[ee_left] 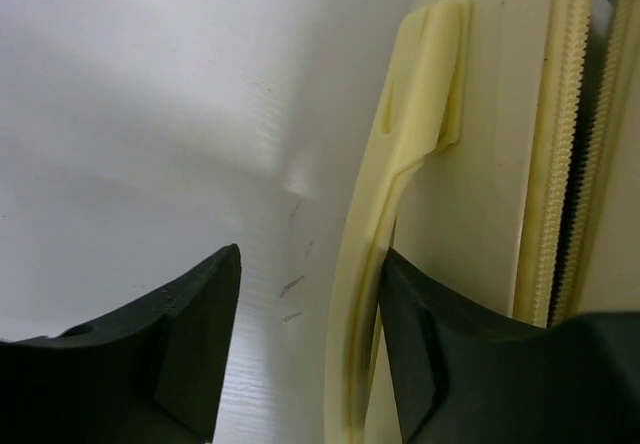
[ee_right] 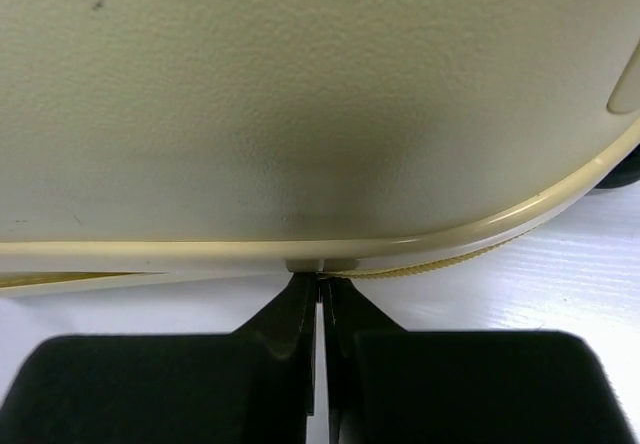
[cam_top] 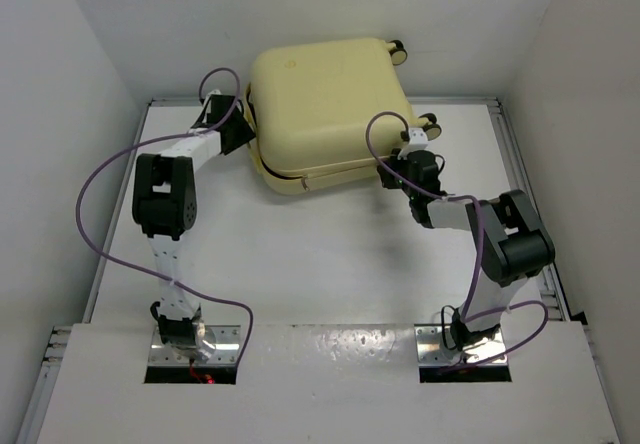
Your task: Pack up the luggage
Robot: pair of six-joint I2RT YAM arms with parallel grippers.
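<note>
The luggage (cam_top: pixel 325 104) is a pale cream-yellow hard-shell suitcase lying shut at the far middle of the table, with black wheels (cam_top: pixel 398 51) on its right side. My left gripper (cam_top: pixel 243 136) is at its left side. In the left wrist view it (ee_left: pixel 310 259) is open around the cream side handle (ee_left: pixel 372 234), which lies against the right finger. My right gripper (cam_top: pixel 395 169) is at the front right edge. In the right wrist view it (ee_right: pixel 320 282) is shut, its tips pinched at the small cream zipper pull (ee_right: pixel 305 264) under the shell (ee_right: pixel 300 94).
The cream zipper teeth run along the seam in the left wrist view (ee_left: pixel 560 144) and in the right wrist view (ee_right: pixel 430 262). White walls enclose the white table (cam_top: pixel 320 264) on the left, right and back. The suitcase hides part of the table's far edge.
</note>
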